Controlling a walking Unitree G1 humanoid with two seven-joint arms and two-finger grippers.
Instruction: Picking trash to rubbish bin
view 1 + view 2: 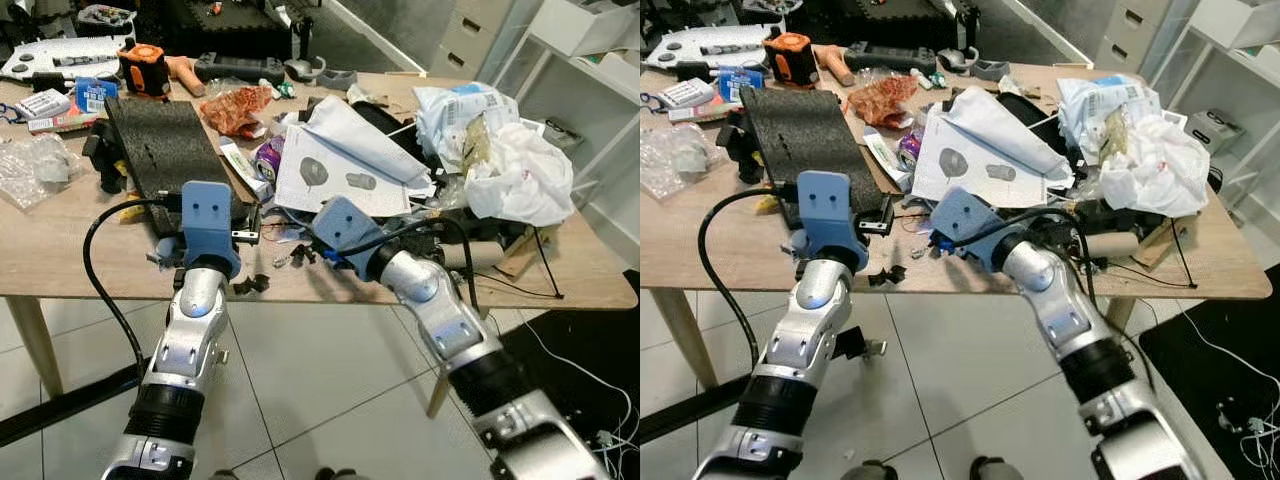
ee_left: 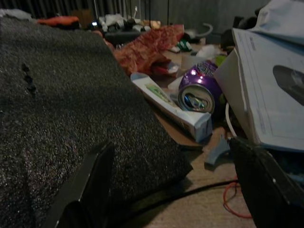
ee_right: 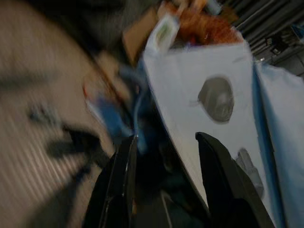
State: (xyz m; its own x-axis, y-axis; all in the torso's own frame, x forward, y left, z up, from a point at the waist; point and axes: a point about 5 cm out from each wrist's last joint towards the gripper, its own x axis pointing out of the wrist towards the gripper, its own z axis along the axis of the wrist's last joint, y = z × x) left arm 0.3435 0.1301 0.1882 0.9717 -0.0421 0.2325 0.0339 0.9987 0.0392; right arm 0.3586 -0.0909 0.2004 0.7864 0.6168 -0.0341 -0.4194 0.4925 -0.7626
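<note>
Trash still litters the surface (image 1: 60,262): the right hand (image 3: 164,156), fingers spread and empty, reaches at the near edge toward small scraps beside the white paper (image 1: 345,160), so picking is just starting and it must close on one piece. The left hand (image 2: 173,185), also spread, hovers by the black foam pad (image 1: 160,150); its wrist view reveals a crushed purple can (image 2: 199,91) and a small carton (image 2: 173,107), also visible from the head.

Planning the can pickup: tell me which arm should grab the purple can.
Left, probably. The left gripper points straight at the purple can, fingers open, beside the black foam slab. The right gripper is open over the white printed paper.
</note>
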